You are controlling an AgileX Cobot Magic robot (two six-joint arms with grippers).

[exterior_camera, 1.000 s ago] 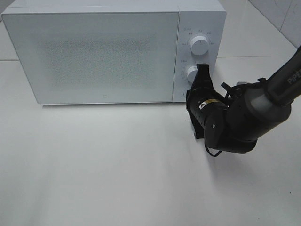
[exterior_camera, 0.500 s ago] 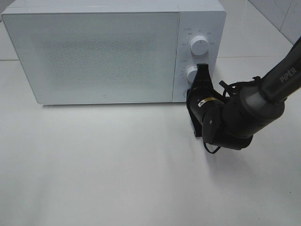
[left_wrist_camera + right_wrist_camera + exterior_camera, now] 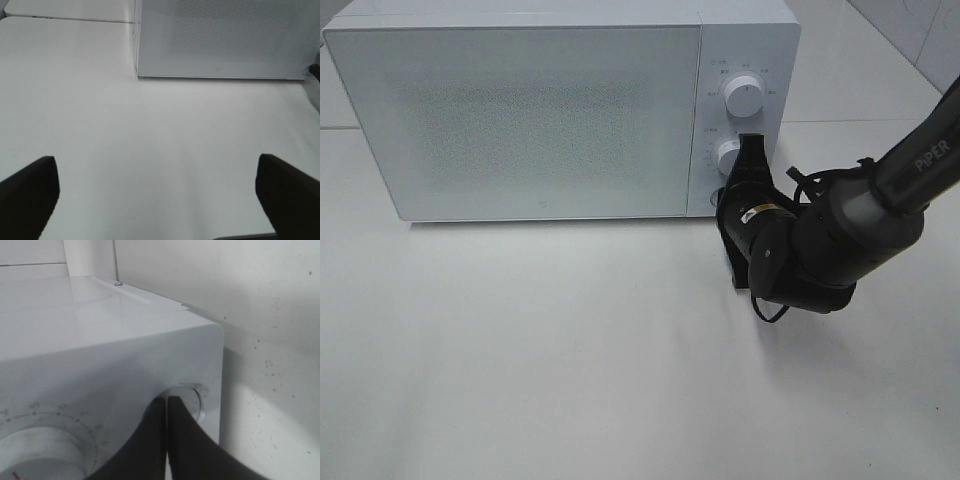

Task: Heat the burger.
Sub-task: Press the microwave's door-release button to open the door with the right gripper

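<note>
Though you are after the burger, none of your views shows it, so you cannot tell where it is. The one place it could be hidden is the white microwave (image 3: 540, 120), whose door (image 3: 520, 115) is closed, with a frosted, speckled front that shows you nothing of the inside.

To the right of that door, look at the control panel. It carries an upper dial (image 3: 744, 95) and, below it, a lower dial (image 3: 727, 155). Your right gripper (image 3: 167, 401) is up against this panel. Its jaws are clenched together with nothing between them, and their tips sit at a small round recess (image 3: 194, 396) just beside the lower dial and near the panel's outer edge. From the high camera you see the dark right arm (image 3: 840, 240) reaching in from the right, its wrist low over the table (image 3: 570, 360) in front of the microwave's right end.

Your left gripper (image 3: 155, 162) is well apart from all this. It hangs over bare table with its jaws released and spread wide, and the microwave's front and left corner lie ahead of it.
</note>
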